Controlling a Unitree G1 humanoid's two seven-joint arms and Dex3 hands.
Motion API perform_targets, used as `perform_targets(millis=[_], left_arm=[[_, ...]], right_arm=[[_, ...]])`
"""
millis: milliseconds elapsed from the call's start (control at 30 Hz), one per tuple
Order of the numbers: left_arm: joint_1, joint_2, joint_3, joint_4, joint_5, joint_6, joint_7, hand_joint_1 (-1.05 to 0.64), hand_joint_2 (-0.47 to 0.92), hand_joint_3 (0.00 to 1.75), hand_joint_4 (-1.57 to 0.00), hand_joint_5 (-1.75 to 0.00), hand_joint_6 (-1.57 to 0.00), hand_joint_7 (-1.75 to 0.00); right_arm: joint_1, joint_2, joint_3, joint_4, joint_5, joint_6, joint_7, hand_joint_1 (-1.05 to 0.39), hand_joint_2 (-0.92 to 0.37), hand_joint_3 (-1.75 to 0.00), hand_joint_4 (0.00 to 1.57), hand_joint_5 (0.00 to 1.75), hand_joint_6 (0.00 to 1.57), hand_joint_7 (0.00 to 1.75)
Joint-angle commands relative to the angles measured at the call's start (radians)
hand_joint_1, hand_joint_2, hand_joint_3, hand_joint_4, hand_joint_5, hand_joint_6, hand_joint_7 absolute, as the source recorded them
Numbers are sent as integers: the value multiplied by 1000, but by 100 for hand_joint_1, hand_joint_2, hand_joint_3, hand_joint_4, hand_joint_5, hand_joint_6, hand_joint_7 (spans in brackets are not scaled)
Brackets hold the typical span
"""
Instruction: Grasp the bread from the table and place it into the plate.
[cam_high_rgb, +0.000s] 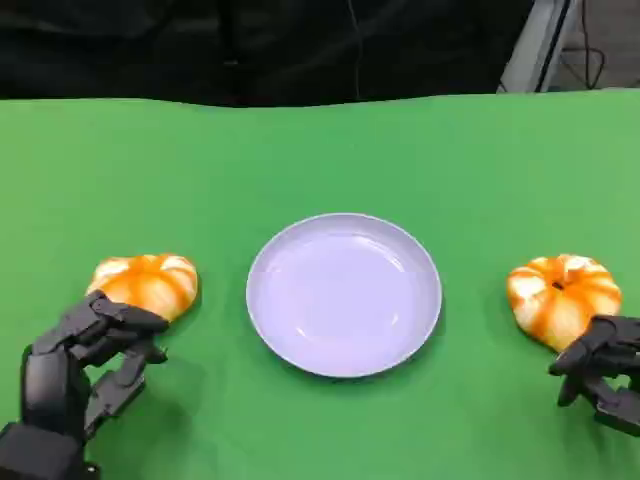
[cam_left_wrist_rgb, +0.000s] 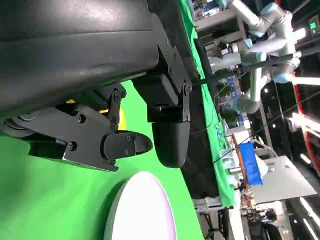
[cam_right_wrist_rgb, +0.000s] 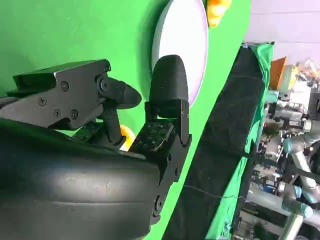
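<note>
Fingers of my left hand (cam_high_rgb: 85, 365) were nearly closed and empty, their tips hovering by the near edge of the left bread (cam_high_rgb: 146, 283). My right hand (cam_high_rgb: 603, 378) was likewise nearly closed, holding nothing, just beside the right bread (cam_high_rgb: 562, 297). Both loaves lay on the green table (cam_high_rgb: 300, 150), flanking the empty plate (cam_high_rgb: 344, 293).

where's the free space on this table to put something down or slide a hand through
The plate holds nothing. Bare green cloth runs from the plate to the far table edge. Bare strips also lie between the plate and each bread, and in front of the plate between the hands. It is crowded where the left hand is near the left bread and the right hand is near the right bread.
</note>
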Motion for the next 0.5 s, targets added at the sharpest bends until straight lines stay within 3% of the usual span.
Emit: perform_targets(millis=[33,500], left_arm=[[-4,8,13,-5,-6,-12,7,-5,92,44,-80,-147,-84,-118],[0,4,15,-12,-7,-8,3,-6,92,44,-80,-146,-83,-118]], right_arm=[[-9,-23,-2,7,-7,-9,-15,10,-82,-67,88,140,95,98],[-10,-22,-7,6,-3,-4,-7,8,-82,-68,89,138,94,98]])
